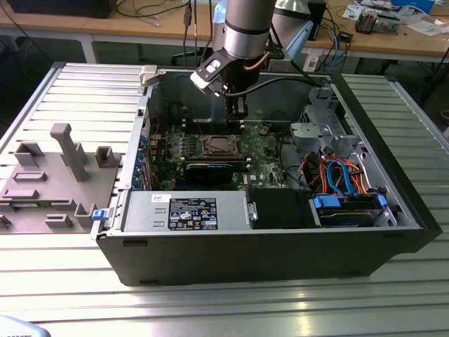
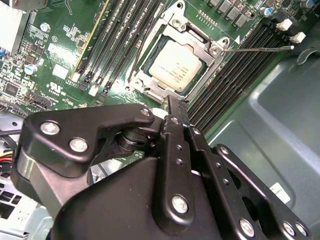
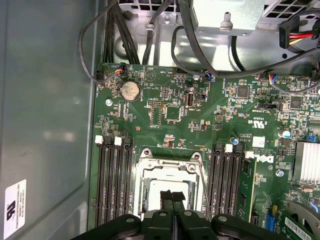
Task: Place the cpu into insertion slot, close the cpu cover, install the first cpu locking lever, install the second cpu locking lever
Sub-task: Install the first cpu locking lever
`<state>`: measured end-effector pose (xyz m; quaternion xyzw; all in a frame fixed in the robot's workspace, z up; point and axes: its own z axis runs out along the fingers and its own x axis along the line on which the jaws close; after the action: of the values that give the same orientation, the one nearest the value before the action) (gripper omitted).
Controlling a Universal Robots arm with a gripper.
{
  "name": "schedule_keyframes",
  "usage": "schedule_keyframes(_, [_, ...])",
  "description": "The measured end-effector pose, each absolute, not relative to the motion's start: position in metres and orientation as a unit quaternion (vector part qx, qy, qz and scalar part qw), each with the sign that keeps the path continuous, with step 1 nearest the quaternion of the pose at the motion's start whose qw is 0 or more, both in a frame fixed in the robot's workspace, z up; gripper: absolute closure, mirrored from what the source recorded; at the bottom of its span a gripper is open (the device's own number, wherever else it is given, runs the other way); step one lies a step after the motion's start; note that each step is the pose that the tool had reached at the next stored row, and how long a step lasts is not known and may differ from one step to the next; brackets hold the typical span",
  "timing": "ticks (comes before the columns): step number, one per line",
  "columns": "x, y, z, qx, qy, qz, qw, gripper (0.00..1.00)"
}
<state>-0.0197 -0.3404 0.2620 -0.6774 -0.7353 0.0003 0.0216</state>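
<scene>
Black claw point(image 2: 176, 104), silver screws point(image 2: 180, 203); grey arm point(image 1: 249, 24).

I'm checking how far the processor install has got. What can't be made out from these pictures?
- First wrist view: the jaws hide part of the chip and of the socket.
- Second wrist view: the jaws cover one corner of the socket, so whether their tips touch it is hidden.
- Exterior view: the socket is too small to show whether a chip sits in it.
</scene>
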Motion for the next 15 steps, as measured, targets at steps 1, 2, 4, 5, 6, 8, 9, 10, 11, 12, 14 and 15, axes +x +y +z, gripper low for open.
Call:
schedule_keyframes(1, [-0.0197, -0.3404, 0.2620, -0.677, -0.735, 0.000, 0.022, 0.89])
schedule_keyframes(2, [-0.0197, -0.3404, 0.2620, -0.677, -0.736, 0.000, 0.022, 0.89])
schedule_keyframes(4, [-0.0197, -0.3404, 0.2621, -0.673, -0.739, 0.000, 0.022, 0.89])
schedule_keyframes(5, [-0.0197, -0.3404, 0.2621, -0.671, -0.741, 0.001, 0.022, 0.89])
schedule_keyframes(6, [-0.0197, -0.3404, 0.2621, -0.668, -0.744, 0.001, 0.022, 0.89])
schedule_keyframes(8, [-0.0197, -0.3404, 0.2621, -0.661, -0.750, 0.001, 0.022, 0.89])
schedule_keyframes(9, [-0.0197, -0.3404, 0.2620, -0.659, -0.752, 0.001, 0.022, 0.89])
schedule_keyframes(10, [-0.0197, -0.3404, 0.2620, -0.655, -0.755, 0.001, 0.022, 0.89])
schedule_keyframes(11, [-0.0197, -0.3404, 0.2620, -0.653, -0.757, 0.001, 0.022, 0.89])
schedule_keyframes(12, [-0.0197, -0.3404, 0.2620, -0.649, -0.760, 0.001, 0.022, 0.89])
schedule_keyframes(14, [-0.0196, -0.3405, 0.2621, -0.644, -0.765, 0.001, 0.022, 0.89])
schedule_keyframes(15, [-0.0197, -0.3405, 0.2621, -0.642, -0.766, 0.001, 0.022, 0.89])
